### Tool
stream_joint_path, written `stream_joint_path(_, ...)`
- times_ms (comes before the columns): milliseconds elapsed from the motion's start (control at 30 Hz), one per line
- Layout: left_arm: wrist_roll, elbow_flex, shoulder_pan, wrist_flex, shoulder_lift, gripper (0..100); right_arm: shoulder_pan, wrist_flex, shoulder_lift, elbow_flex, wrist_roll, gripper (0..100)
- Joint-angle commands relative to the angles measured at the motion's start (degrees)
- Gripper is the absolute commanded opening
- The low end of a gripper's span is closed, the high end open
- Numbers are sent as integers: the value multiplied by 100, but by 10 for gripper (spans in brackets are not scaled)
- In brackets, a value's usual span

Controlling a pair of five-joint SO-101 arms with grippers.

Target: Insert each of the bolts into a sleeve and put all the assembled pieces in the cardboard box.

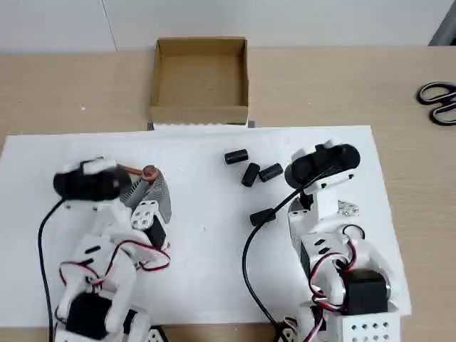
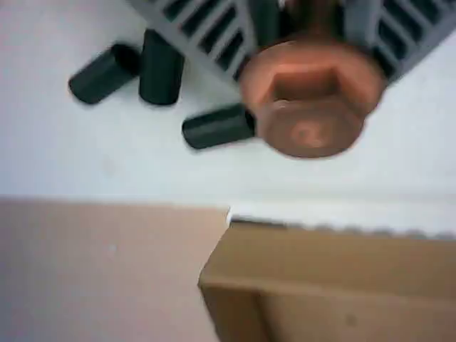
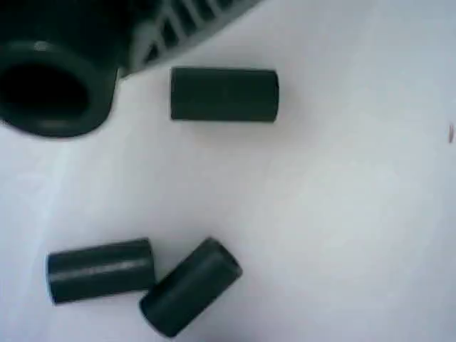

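A white sheet point(image 1: 199, 256) covers the wooden table point(image 1: 71, 85). At its left, the left end effector point(image 1: 148, 182) clamps a copper bolt point(image 1: 148, 172). The right end effector point(image 3: 107, 50) seems closed on a black sleeve point(image 3: 50, 85). Three loose sleeves point(image 1: 250, 174) lie centre-right, and the cardboard box point(image 1: 200, 112) sits beyond them.

a light wooden table point(image 1: 71, 85) carries a large white sheet point(image 1: 206, 242) across the lower frame, an open cardboard box point(image 1: 199, 112) at upper centre just above the sheet's top edge, and scissors point(image 1: 438, 103) at the right edge. three black sleeves point(image 1: 250, 174) lie close together on the sheet, right of centre.
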State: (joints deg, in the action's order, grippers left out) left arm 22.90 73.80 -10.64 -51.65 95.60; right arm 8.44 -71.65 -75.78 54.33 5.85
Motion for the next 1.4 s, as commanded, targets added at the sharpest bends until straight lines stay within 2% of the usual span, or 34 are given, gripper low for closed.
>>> stream_joint_path(0, -26, 365, -44, 378, 765, 6, 31, 224, -66, -18, -79, 3)
stream_joint_path(133, 149, 558, -9, 396, 835, 6, 321, 127, -365, 26, -457, 3)
stream_joint_path(467, 914, 567, -79, 387, 809, 6, 2149, 136, -2818, 1565, -466, 3)
stream_joint_path(533, 914, 567, -246, 387, 809, 6, 2413, 251, -2862, 1793, -466, 3)
stream_joint_path(700, 1196, 532, -809, 510, 818, 6, 2563, 1279, -2712, 2233, -396, 3)
stream_joint_path(833, 1327, 532, -853, 1178, 818, 6, 2730, 1798, -2712, 2778, -26, 3)
stream_joint_path(1033, 1248, 532, -862, 1987, 809, 6, 3319, 2114, -2712, 3147, -9, 3)
stream_joint_path(1233, 1257, 532, -923, 1996, 809, 6, 3415, 2123, -2712, 3209, -9, 3)
stream_joint_path(1367, 1257, 523, -1389, 1846, 800, 6, 3415, 2123, -2712, 3191, -9, 3)
